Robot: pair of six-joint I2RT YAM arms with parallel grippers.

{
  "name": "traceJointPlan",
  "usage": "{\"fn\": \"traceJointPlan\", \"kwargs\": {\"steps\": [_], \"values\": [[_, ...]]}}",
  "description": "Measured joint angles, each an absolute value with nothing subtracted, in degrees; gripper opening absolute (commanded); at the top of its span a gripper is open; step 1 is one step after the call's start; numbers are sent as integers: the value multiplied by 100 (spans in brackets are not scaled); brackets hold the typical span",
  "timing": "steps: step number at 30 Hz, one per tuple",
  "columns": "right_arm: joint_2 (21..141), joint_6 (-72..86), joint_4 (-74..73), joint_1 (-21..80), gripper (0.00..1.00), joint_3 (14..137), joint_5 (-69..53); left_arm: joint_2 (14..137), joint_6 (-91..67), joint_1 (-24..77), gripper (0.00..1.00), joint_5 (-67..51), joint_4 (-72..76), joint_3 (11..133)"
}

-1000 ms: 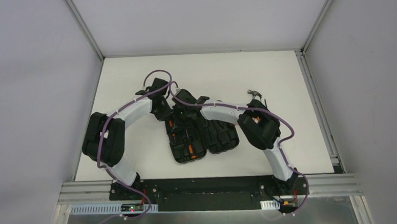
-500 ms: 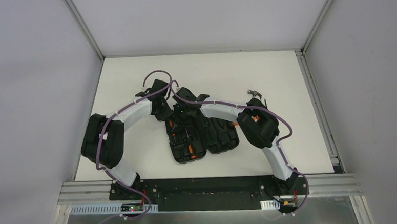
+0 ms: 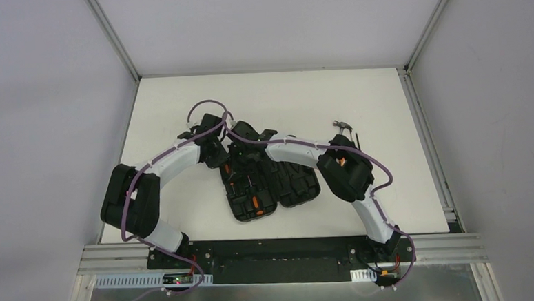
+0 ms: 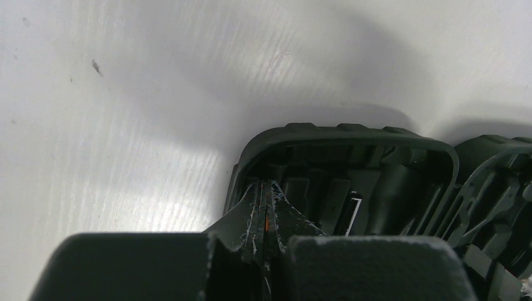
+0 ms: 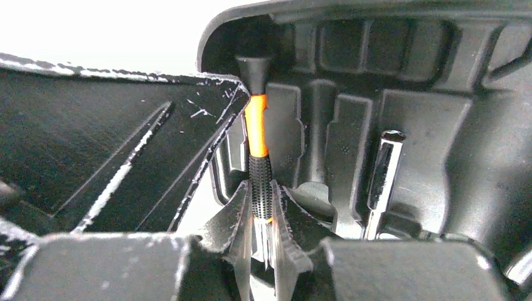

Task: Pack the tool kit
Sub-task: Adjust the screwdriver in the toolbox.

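The black rounded hinged plastic case (image 3: pixel 300 183) lies open and flat at the middle of the white bench (image 3: pixel 303 97), its two moulded halves side by side. Both arms bend in over its far left end. An orange-handled small tool (image 3: pixel 255 205) sits in a slot at the near end of the left half.

In the right wrist view, the right tool (image 5: pixel 260 200) is clamped on the orange-and-black slim screwdriver (image 5: pixel 256 125). Its fingers pinch the black knurled part of the grip. The orange section and the black flared end reach ahead into the corner of the case, close under its rim. The screwdriver lies along a moulded slot, but I cannot tell whether it is fully seated. A silver metal bit (image 5: pixel 383 169) stands in a neighbouring slot to its right.

In the left wrist view, the left tool (image 4: pixel 266 194) has its fingers pressed together, with their tips at the rounded corner of the case rim. A thin orange sliver shows between them, and what it belongs to cannot be made out.

The small steel-headed hammer (image 3: pixel 344 126) lies on the bench outside the case, to the far right of it, just beyond the right arm's elbow.
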State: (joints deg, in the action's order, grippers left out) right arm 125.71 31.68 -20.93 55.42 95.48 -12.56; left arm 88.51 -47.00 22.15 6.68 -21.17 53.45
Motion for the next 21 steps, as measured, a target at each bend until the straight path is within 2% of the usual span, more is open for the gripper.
{"fn": "traceJointPlan", "kwargs": {"steps": [13,17,21], "values": [[12234,3081,-1997,5725,34,9080,-895,8611,-4567,2259,0,648,-2390,5218],[12189,3074,-2001,5732,31,9024,-832,8578,-4554,2259,0,648,-2386,5196],[12134,3033,-2053,5776,19,9006,-792,8538,-4552,2259,0,652,-2370,5190]]}}
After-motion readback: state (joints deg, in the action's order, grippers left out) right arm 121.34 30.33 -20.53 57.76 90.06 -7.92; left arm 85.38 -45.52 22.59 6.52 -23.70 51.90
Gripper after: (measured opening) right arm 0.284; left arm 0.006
